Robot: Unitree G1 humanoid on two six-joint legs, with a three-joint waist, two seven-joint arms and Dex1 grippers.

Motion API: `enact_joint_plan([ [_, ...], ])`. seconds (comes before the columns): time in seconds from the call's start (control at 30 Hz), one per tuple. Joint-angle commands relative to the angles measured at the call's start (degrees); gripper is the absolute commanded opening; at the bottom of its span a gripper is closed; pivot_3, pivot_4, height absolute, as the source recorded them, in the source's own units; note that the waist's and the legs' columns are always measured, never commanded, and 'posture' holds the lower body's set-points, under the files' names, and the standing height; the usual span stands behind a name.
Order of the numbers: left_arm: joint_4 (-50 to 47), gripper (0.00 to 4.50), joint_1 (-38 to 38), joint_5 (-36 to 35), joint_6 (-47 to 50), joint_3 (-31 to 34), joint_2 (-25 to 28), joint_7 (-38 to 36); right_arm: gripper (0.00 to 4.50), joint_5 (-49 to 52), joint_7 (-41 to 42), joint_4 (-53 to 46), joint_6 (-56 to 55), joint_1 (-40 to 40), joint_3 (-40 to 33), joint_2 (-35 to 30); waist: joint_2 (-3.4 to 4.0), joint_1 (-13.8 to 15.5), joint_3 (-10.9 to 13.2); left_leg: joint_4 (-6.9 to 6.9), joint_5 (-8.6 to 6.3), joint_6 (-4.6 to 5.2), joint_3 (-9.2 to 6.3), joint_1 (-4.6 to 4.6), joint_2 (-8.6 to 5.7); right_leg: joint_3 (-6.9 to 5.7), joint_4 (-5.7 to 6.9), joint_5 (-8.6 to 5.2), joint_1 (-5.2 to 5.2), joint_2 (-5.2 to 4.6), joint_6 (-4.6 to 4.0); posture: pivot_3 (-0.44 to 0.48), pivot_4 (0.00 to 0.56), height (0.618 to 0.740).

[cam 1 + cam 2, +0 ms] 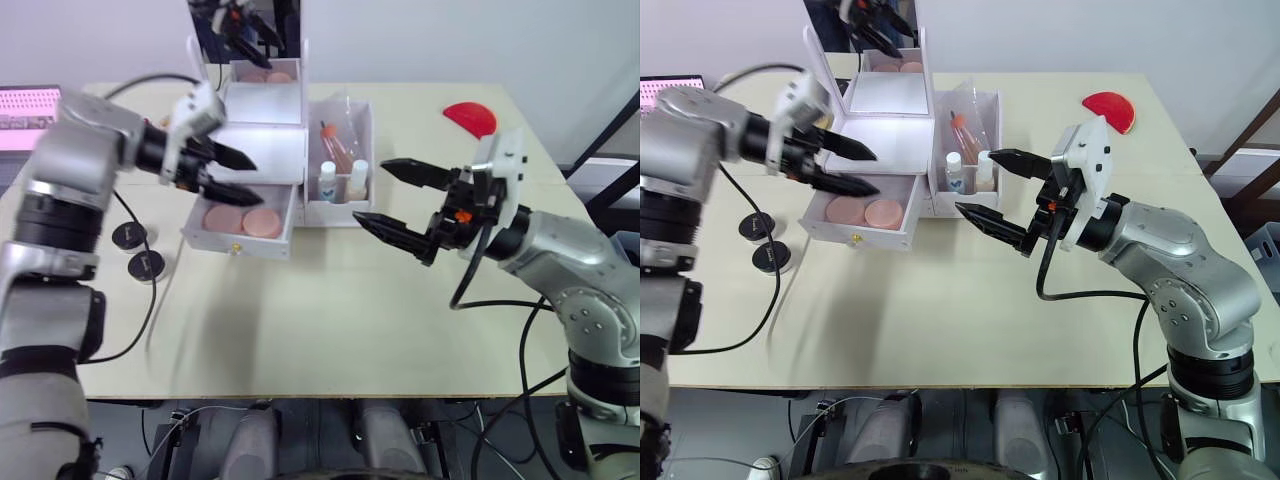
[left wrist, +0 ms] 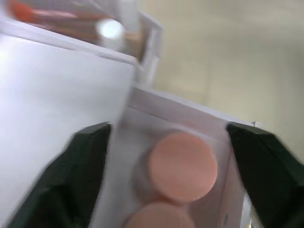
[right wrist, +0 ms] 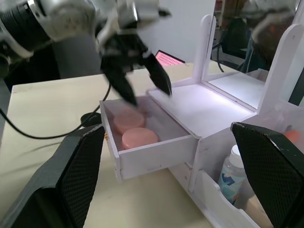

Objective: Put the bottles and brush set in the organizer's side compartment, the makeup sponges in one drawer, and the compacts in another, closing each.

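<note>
A white organizer [image 1: 262, 150] with a mirror is being shown at the back of the table [image 1: 330, 320]. Its drawer [image 1: 243, 222] is pulled out, and two round peach sponges [image 1: 244, 220] are lying inside, side by side. Two small bottles [image 1: 341, 180] and an orange-capped item are standing in the side compartment [image 1: 340, 160]. Two black compacts [image 1: 138, 250] are lying on the table to the left of the drawer, near a cable.

The left gripper [image 1: 228, 172] is being held over the drawer's left rear corner, its fingers spread wide and nothing gripped between them. The right gripper [image 1: 400, 200] is being held above the table, to the right of the side compartment, also spread wide and empty.

In the left wrist view, the sponges [image 2: 183, 166] are being seen close up between the open fingers. In the right wrist view, the drawer front [image 3: 156, 154] and a bottle label are being shown from the side. A red object [image 1: 471, 118] is lying at the table's far right.
</note>
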Motion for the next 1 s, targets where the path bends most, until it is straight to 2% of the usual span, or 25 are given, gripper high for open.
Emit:
enact_joint_plan([
  [0.03, -2.24, 1.73, 1.60, -1.99, 2.24, 3.57, 4.67, -2.70, 4.50, 0.14, 0.36, -0.52, -1.09, -0.72, -0.82, -0.19, 0.00, -0.11, 0.00, 0.00, 0.00, 0.00, 0.00, 0.00, 0.00, 0.00, 0.00, 0.00, 0.00, 0.00, 0.00, 0.000, 0.150, 0.739],
  [0.13, -6.72, 0.35, 6.06, -3.92, 4.99, 5.01, 8.34, -4.14, 4.50, 0.08, 0.63, -0.15, -1.21, -0.92, -0.54, -0.01, 0.00, -0.26, 0.00, -0.02, 0.00, 0.00, 0.00, 0.01, 0.00, 0.01, 0.02, -0.01, 0.00, 0.00, 0.01, 0.000, 0.150, 0.739],
  [0.17, -9.07, 0.12, 8.52, -4.76, 6.06, 5.71, 9.82, -4.58, 4.50, 0.05, 0.75, 0.00, -1.25, -1.04, -0.37, 0.06, 0.00, -0.33, 0.00, -0.01, 0.00, 0.00, 0.00, 0.00, 0.00, 0.00, 0.02, -0.01, 0.00, 0.00, 0.01, 0.000, 0.150, 0.739],
  [0.37, -22.61, 0.12, 22.68, -8.70, 8.63, 9.71, 14.49, -2.98, 4.50, 0.15, 1.89, 0.66, -1.45, -1.66, 0.16, 0.26, 0.00, -0.19, 0.00, 0.02, 0.00, 0.00, -0.01, 0.00, 0.01, 0.01, 0.04, -0.01, 0.01, -0.01, -0.01, 0.000, 0.150, 0.739],
  [0.53, -29.50, 0.12, 29.54, -9.76, 8.67, 11.00, 14.28, 1.72, 4.50, -0.11, 3.15, 1.57, -1.47, -2.66, 0.55, 0.12, 0.00, 0.24, 0.00, 0.04, 0.00, 0.00, -0.02, 0.01, 0.01, 0.02, 0.07, -0.11, 0.01, 0.00, -0.20, 0.000, 0.150, 0.739],
  [0.67, -30.72, 0.12, 30.87, -7.71, 6.55, 9.60, 12.48, 7.27, 4.50, -0.30, 3.87, 1.95, -1.49, -3.01, 0.69, -0.04, 0.00, 0.33, 0.00, 0.06, 0.00, 0.00, -0.01, 0.10, 0.01, 0.02, 0.06, -0.09, 0.09, 0.00, -0.26, 0.000, 0.150, 0.739],
  [1.0, -25.48, 0.12, 26.47, -4.06, 4.89, 5.97, 4.13, 16.83, 4.50, -0.27, 3.45, 1.21, -1.13, -2.68, 0.51, -0.14, 0.01, 0.36, -0.01, 0.06, 0.00, 0.00, -0.01, 0.19, 0.00, 0.03, 0.09, -0.03, 0.16, 0.01, -0.17, 0.000, 0.150, 0.739],
])
